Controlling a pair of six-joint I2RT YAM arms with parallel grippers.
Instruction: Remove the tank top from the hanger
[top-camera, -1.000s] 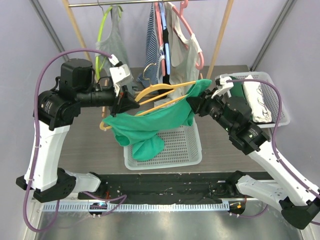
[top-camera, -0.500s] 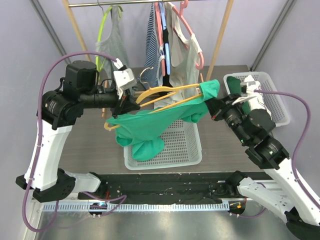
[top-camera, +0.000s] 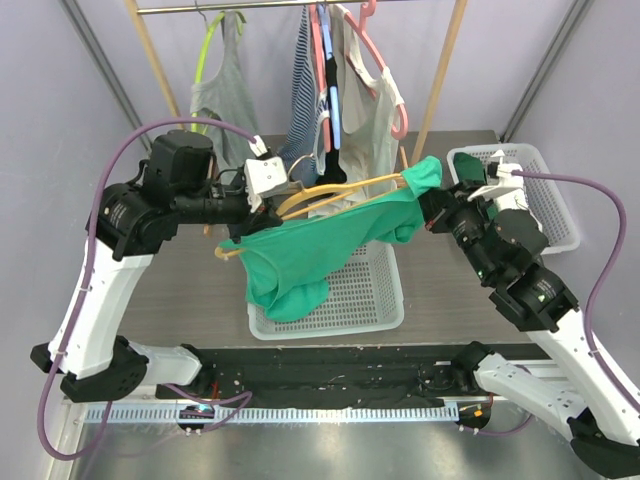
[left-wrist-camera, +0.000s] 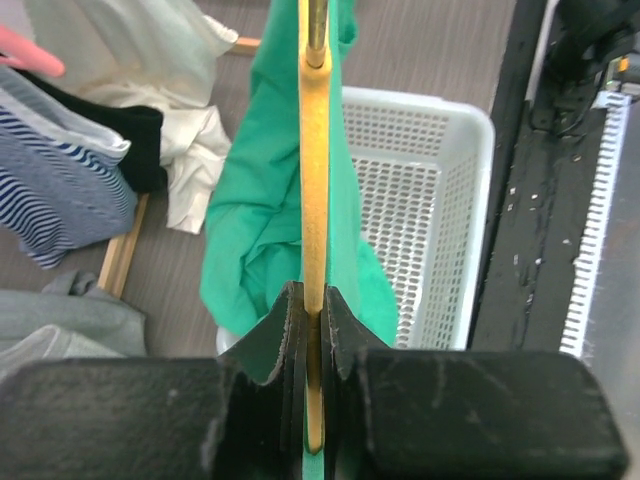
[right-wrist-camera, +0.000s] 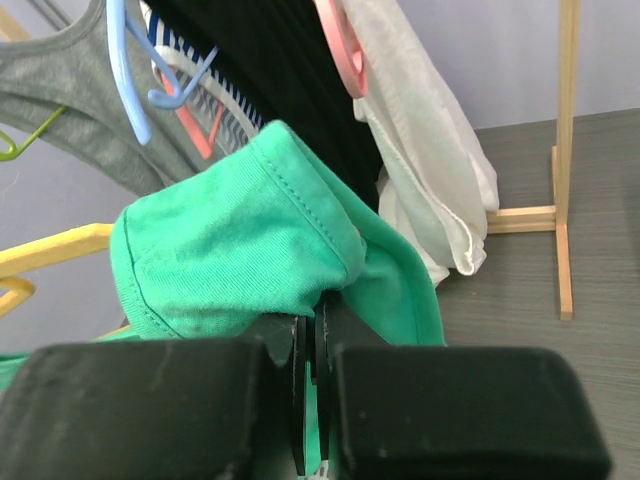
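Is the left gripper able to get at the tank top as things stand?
Probably not: the left gripper is shut on the hanger, so its jaws are taken; the right gripper pinches the tank top.

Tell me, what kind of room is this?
Probably a robot lab booth set up like a laundry corner: a clothes rack with hung tops, a white basket on a table, and plain walls close around.

Hung garments (top-camera: 352, 110) crowd the space behind the hanger (top-camera: 360, 183). White basket (top-camera: 330, 327) sits under the tank top (top-camera: 310, 250). Bare bench (top-camera: 185, 290) left of it gives passage; second basket (top-camera: 562, 222) occupies the right.
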